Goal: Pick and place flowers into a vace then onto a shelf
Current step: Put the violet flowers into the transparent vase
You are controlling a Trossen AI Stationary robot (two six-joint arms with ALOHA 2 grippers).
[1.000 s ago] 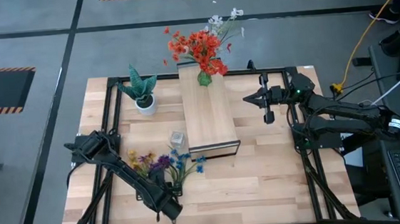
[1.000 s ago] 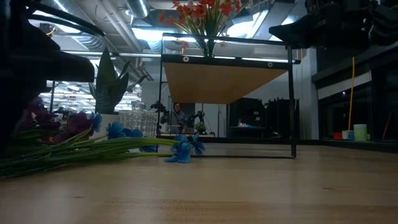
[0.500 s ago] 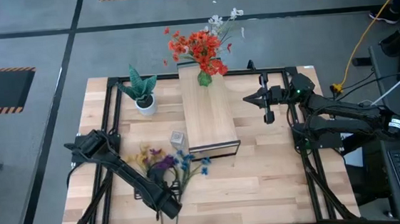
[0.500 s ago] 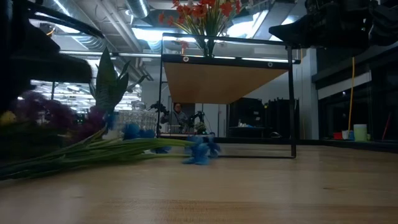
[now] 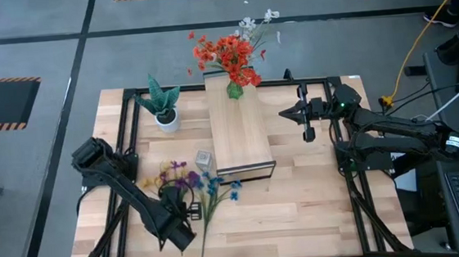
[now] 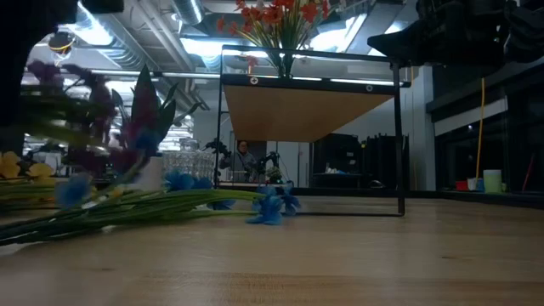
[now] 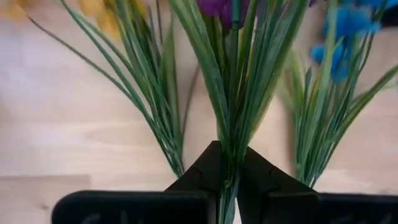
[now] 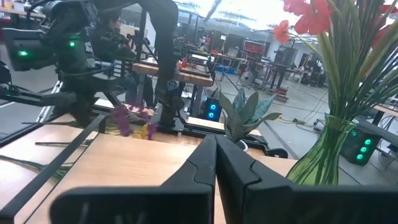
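Note:
A purple bunch of flowers (image 5: 186, 181) is off the table at the near left, with my left gripper (image 7: 228, 182) shut on its green stems. Beside it, a yellow bunch (image 5: 152, 182) and a blue bunch (image 5: 218, 188) lie flat on the table. A small clear vase (image 5: 204, 158) stands at the near left corner of the shelf (image 5: 240, 132). On the shelf's far end stands a green glass vase (image 5: 234, 89) of red flowers (image 5: 225, 55). My right gripper (image 5: 308, 132) hangs shut to the right of the shelf, touching nothing. My left gripper pinches the purple bunch's green stems (image 7: 231, 146) together between its two fingers, low on the stems and well away from the flower heads. The fingers come steeply from above. The purple heads (image 6: 85, 89) stand raised above the table, and the stems fan out beyond the fingertips.
A spiky green plant in a white pot (image 5: 162, 109) stands at the far left. A black frame (image 5: 324, 82) runs round the table. Bare wood lies to the near right of the shelf (image 5: 300, 197).
My left gripper has risen with the purple bunch. The bunch's heads have lifted off the table and swung upward. The blue bunch has slid slightly toward the right and still lies flat, like the yellow one.

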